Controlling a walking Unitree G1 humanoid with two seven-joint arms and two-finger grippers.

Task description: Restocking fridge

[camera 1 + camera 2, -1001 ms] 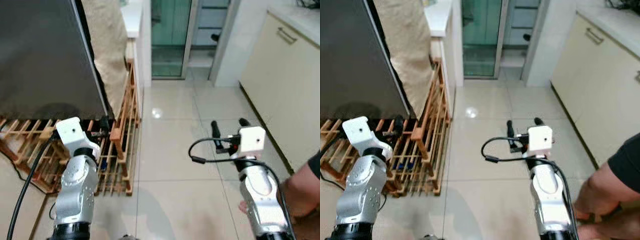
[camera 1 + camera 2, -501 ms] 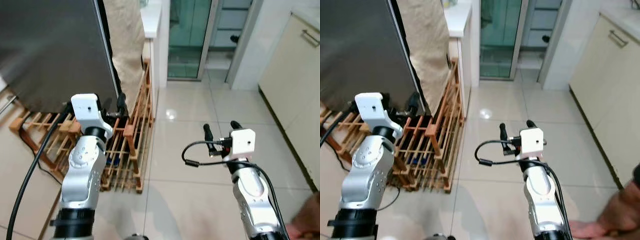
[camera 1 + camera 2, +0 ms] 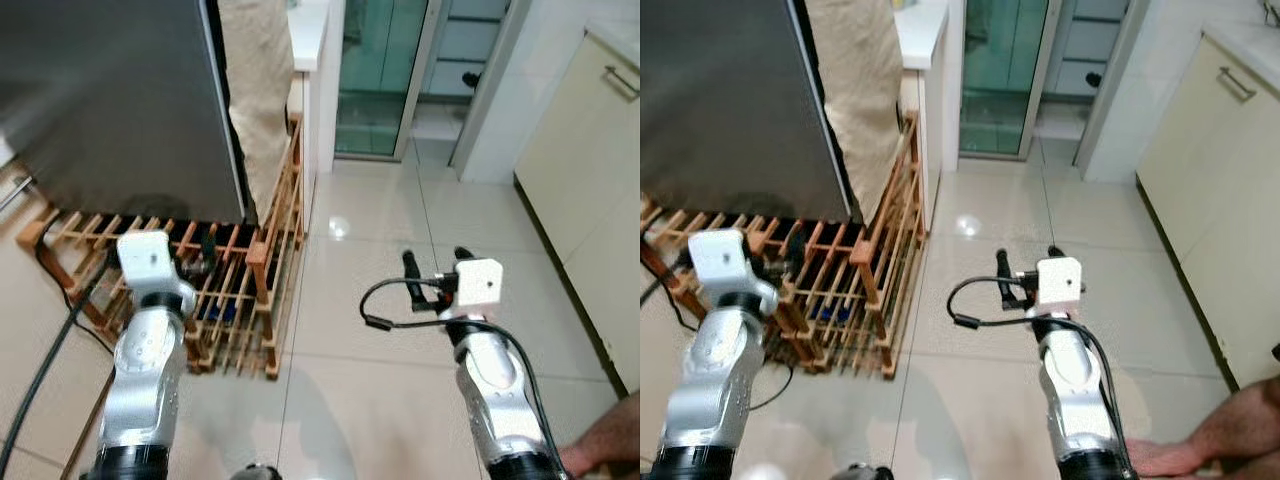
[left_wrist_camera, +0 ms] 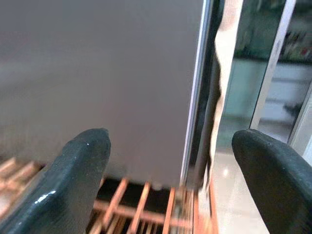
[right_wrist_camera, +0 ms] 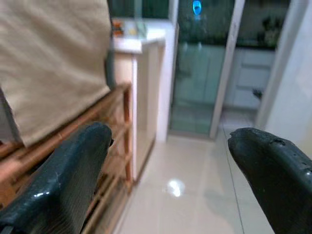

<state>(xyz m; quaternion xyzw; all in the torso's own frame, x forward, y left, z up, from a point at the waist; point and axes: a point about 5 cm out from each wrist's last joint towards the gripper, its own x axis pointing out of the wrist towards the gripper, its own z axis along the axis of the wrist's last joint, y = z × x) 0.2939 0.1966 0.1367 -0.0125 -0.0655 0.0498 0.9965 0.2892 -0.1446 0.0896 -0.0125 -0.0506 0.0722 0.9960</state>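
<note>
The fridge [image 3: 110,100] stands ahead and to the left, nearer the left gripper [image 4: 165,180], whose fingers are spread and empty like the right gripper's [image 5: 170,180].

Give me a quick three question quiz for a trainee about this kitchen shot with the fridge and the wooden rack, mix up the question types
1. True or false: the left gripper is shut on a bottle.
2. What does the fridge stand on? A) a wooden rack B) a blue crate C) a metal trolley
3. Fill in: the right gripper hangs over the tiled ____.

Key:
1. False. Its fingers are spread apart with nothing between them, facing the fridge door.
2. A. The wooden rack runs under the fridge and out beside it.
3. Floor. The right gripper's fingers are also apart and empty.
</note>
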